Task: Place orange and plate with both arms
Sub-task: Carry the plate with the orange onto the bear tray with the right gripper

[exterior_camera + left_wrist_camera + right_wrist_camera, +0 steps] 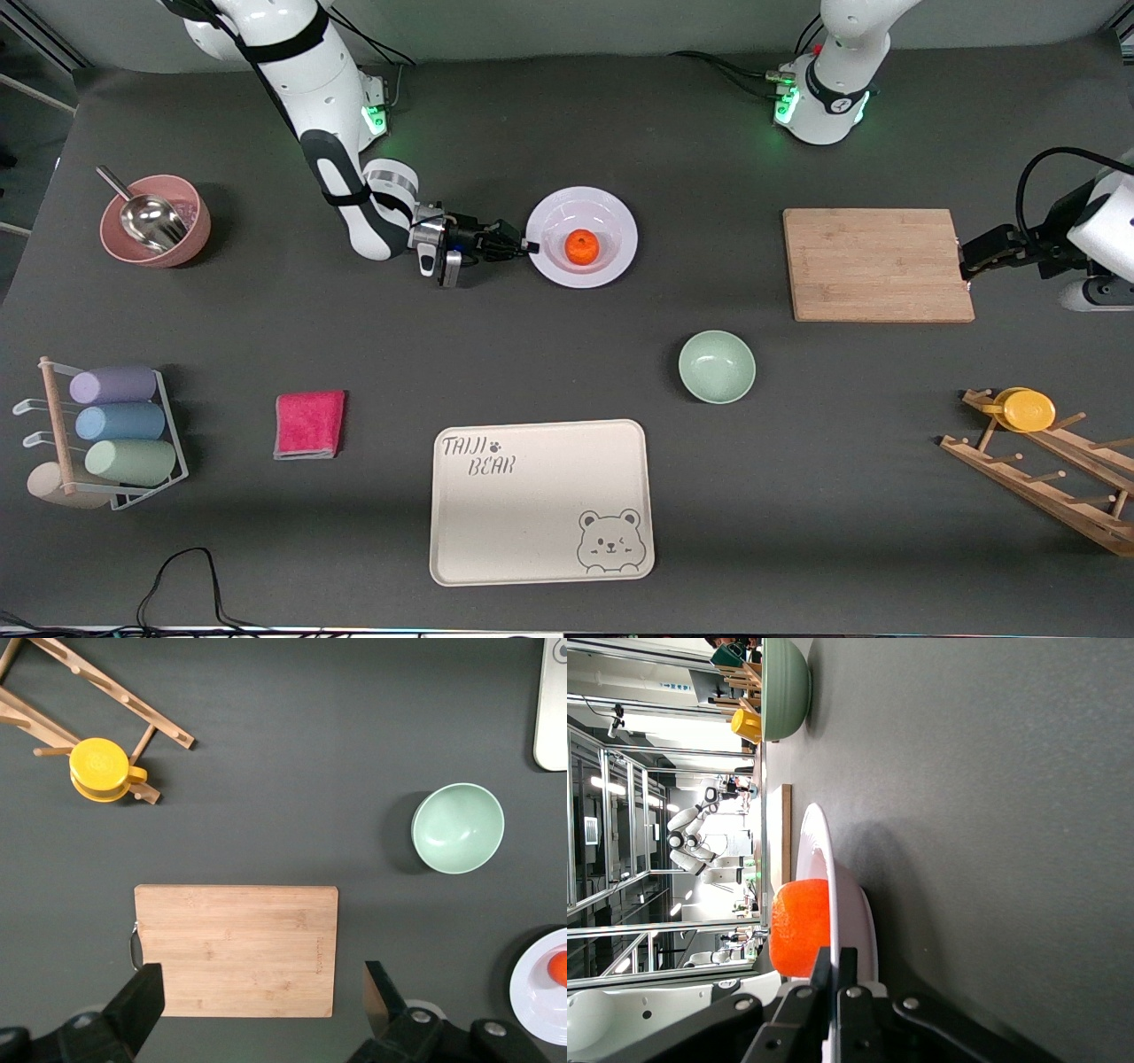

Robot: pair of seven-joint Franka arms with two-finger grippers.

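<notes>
**A:** On the table between the two bases, you have the orange [582,247] already sitting in the well of the plate [611,217], so that half looks done.

**B:** And the plate itself?

**A:** It lies flat on the dark table [532,354], farther from the front camera than the mint bowl [717,366] and well apart from the cutting board [877,264]. Your right gripper [524,247] is low at the rim on the right arm's side, and the right wrist view shows its fingers [846,992] pinched nearly together with the plate's edge between them.

**B:** So what is left for me?

**A:** By my reading, carrying the plate to wherever it belongs; nothing here says where. Your left gripper [967,268] waits over the end of the board toward the left arm, jaws spread wide and holding nothing.

**B:** How do the pieces look?

**A:** The orange is small, bright and dimpled, far smaller than the plate. The plate is glossy white with a faint lilac tint, a wide rim and a shallow well. I would expect the fruit to roll if you tilt it.
</notes>
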